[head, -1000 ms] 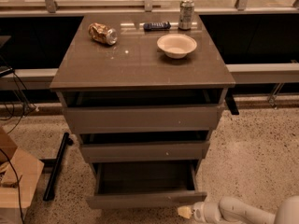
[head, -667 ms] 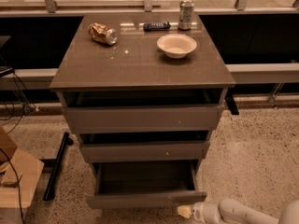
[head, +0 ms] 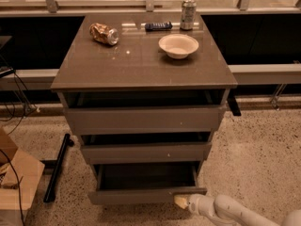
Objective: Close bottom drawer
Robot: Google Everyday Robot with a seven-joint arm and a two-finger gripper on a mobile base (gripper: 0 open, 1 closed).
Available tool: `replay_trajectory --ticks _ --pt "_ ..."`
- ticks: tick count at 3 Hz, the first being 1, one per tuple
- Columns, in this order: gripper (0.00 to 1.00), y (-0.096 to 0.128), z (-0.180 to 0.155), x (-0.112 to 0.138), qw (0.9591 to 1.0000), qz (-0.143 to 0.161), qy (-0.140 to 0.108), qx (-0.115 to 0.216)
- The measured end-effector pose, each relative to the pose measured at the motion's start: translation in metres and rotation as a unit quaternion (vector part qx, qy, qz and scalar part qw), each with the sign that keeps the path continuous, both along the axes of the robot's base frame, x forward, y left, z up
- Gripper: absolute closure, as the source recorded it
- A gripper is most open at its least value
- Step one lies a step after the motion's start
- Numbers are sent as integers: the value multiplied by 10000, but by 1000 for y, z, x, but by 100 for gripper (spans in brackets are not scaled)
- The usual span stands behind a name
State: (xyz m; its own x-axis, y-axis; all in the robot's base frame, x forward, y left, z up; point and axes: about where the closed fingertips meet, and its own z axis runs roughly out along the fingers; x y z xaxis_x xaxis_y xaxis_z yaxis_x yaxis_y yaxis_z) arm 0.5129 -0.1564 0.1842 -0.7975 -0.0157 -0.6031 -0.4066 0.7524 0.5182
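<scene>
Cream-tipped white gripper [head: 181, 202]: low, near right, at the right end of the bottom drawer's front, seemingly touching its lower edge; contact is not certain from this angle. Grip state: closed. White arm [head: 225, 210] runs off to the near right.

Shallow grey-brown bottom drawer [head: 141, 196]: lowest of 3 in the grey-brown cabinet [head: 141, 69], pulled well out toward the near side, dark interior exposed. Not yet closed.

Risks: the push would land off-centre at the right end, so the drawer may rack and jam on its runners. The tip could slip under the plain front. A hard shove could rock the cabinet and disturb the white bowl [head: 178, 45] and upright silver can [head: 188, 14] on top.
</scene>
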Motion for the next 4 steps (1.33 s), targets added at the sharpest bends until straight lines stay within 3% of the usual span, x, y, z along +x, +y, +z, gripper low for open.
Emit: replay_trajectory --ticks 1,2,3,4 --pt "82 0 0 0 10000 0 -3 0" --pt "59 7 9 36 9991 -94 -417 66" --pt "37 10 15 61 9976 -175 -662 115" --pt "14 10 15 61 9976 -175 -663 115"
